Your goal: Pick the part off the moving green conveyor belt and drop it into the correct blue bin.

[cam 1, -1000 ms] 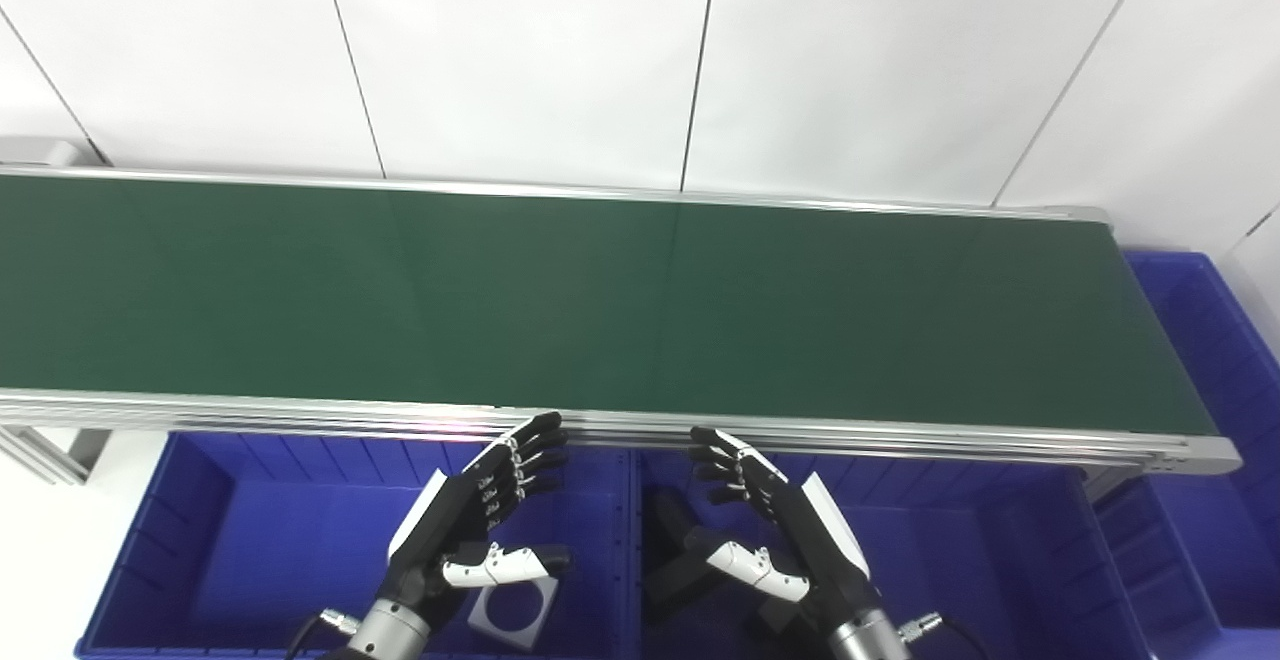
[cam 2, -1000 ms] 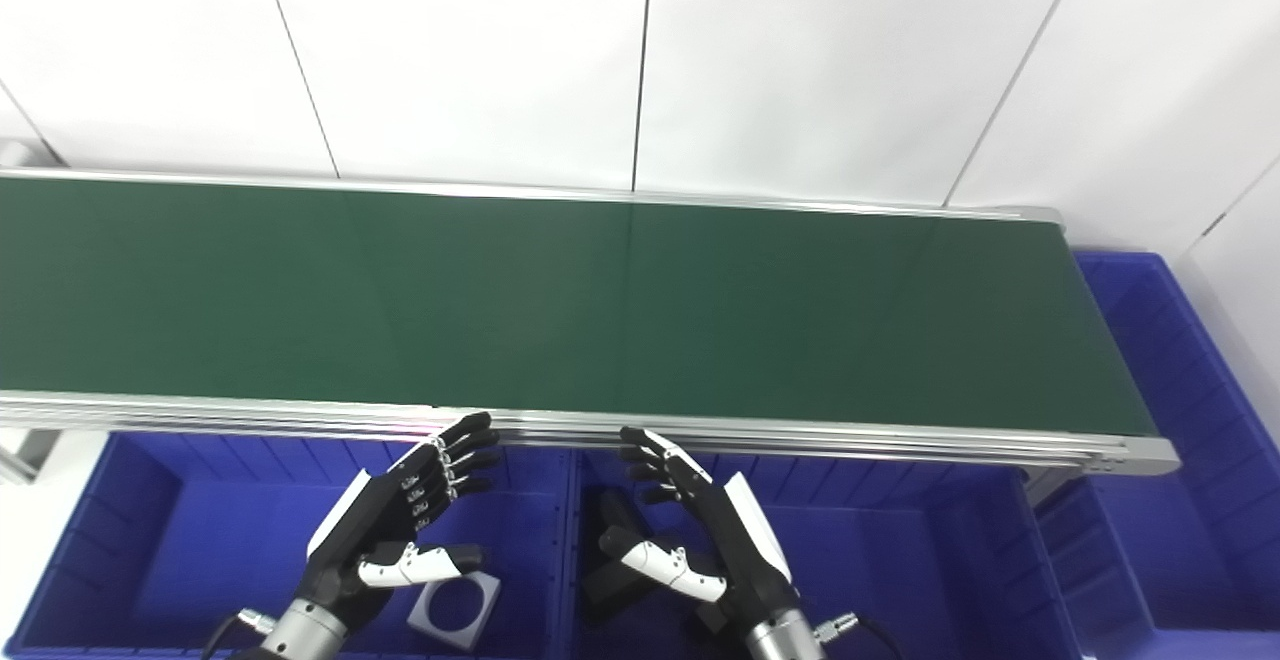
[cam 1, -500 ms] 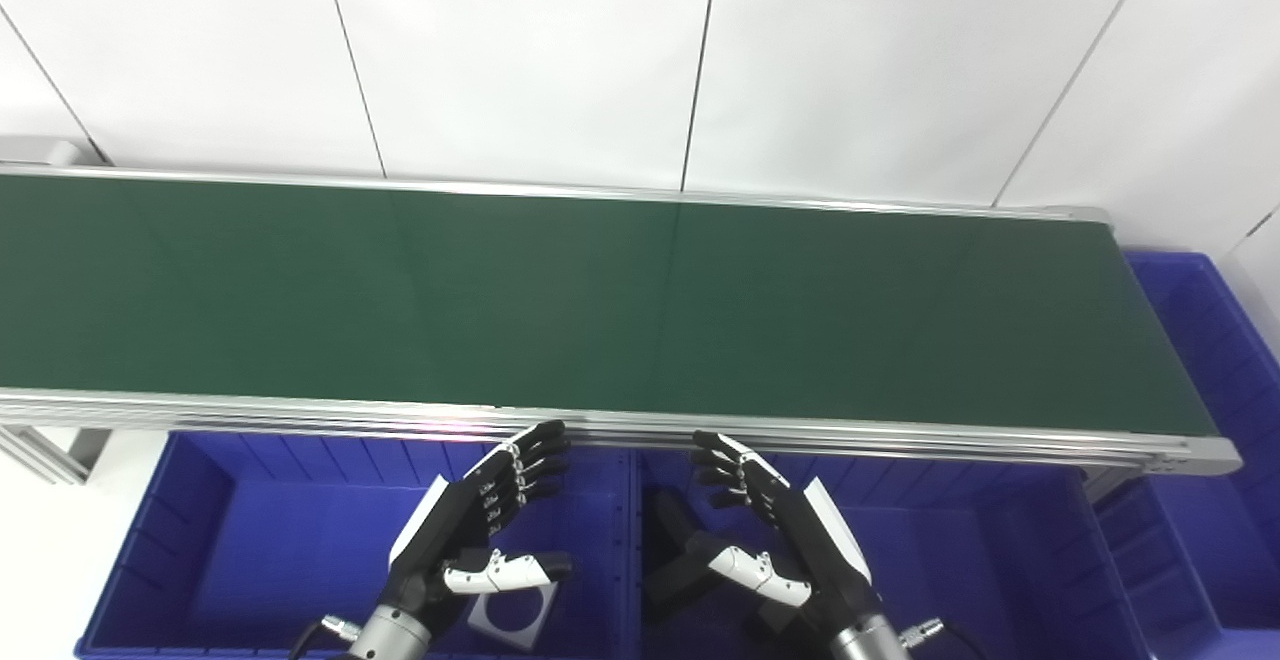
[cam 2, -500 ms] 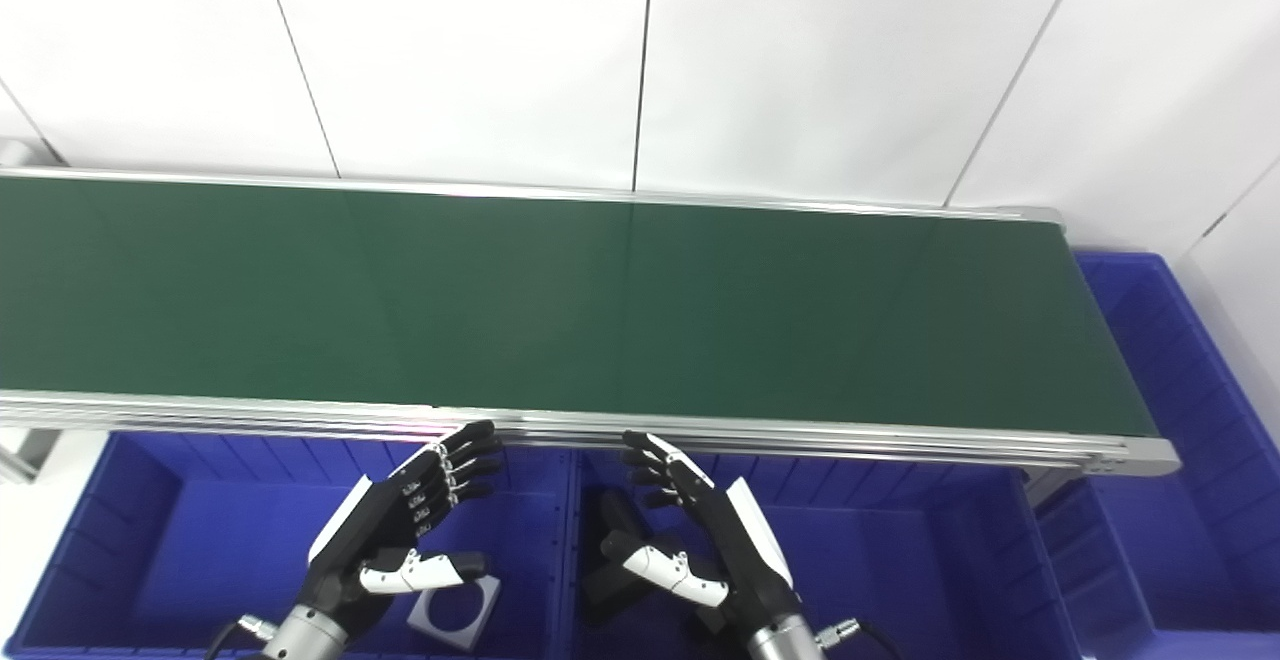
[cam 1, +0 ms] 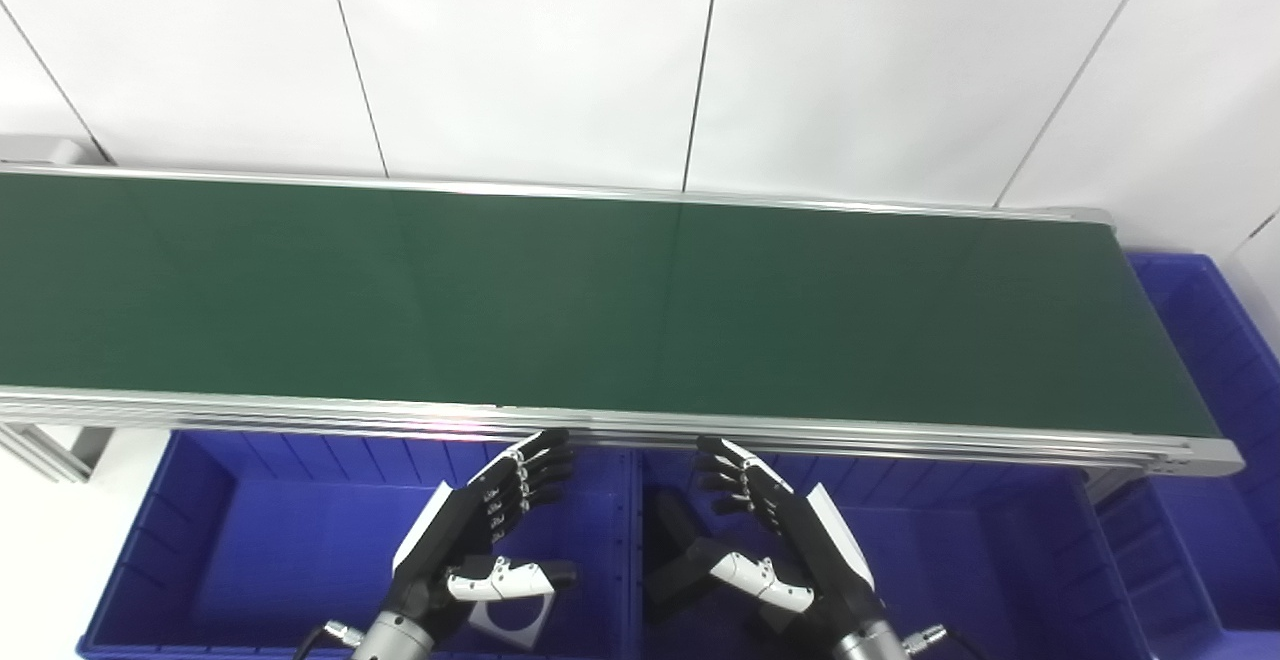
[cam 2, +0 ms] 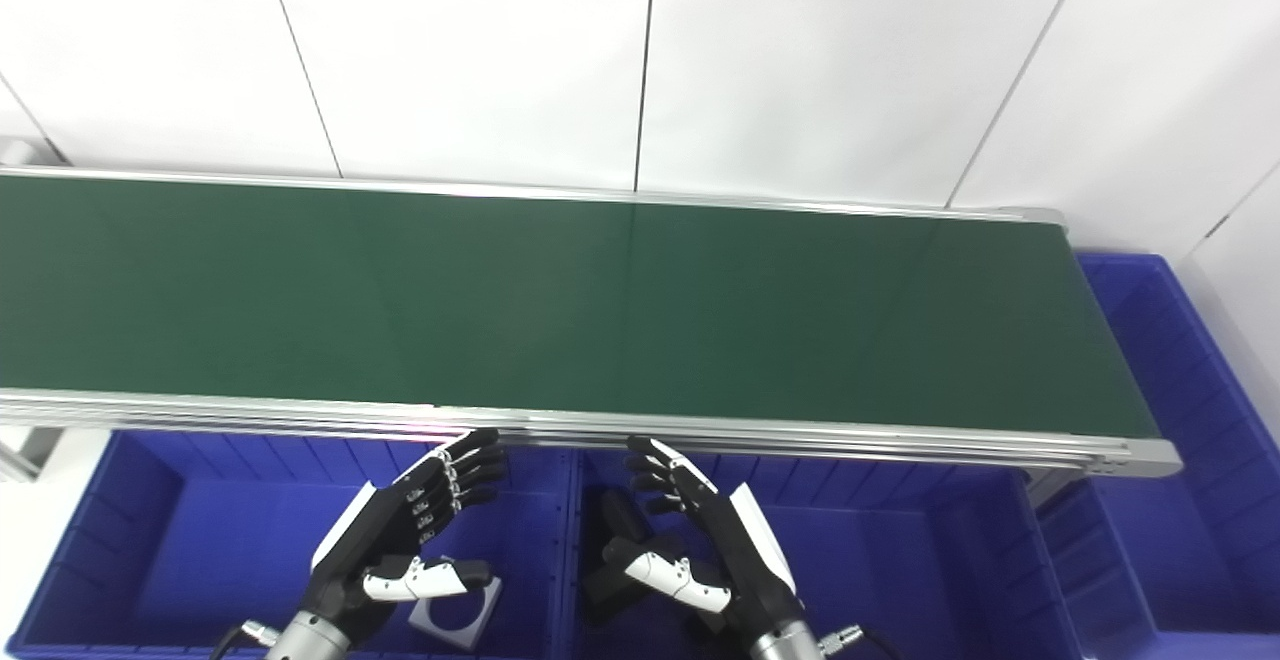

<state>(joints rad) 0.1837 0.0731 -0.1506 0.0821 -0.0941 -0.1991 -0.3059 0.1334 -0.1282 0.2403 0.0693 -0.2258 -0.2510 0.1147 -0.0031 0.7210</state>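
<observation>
While no part shows anywhere on the green conveyor belt [cam 1: 600, 300]: keep left robot hand [cam 1: 480, 530] and right robot hand [cam 1: 780, 540] spread, empty, near the front rail; wait; time the reach.

Both arms enter from the bottom edge, forearms angled inward and upward. The left hand [cam 1: 478, 530] is empty, palm turned toward the other hand, its fingers [cam 1: 530, 470] spread and stretched forward, its white thumb [cam 1: 505, 578] stuck out sideways to the right. The right hand [cam 1: 775, 535] mirrors it: empty, fingers [cam 1: 730, 470] apart and slightly curled, white thumb [cam 1: 755, 572] pointing left. The two hands sit near each other, not touching, at the same height.
</observation>
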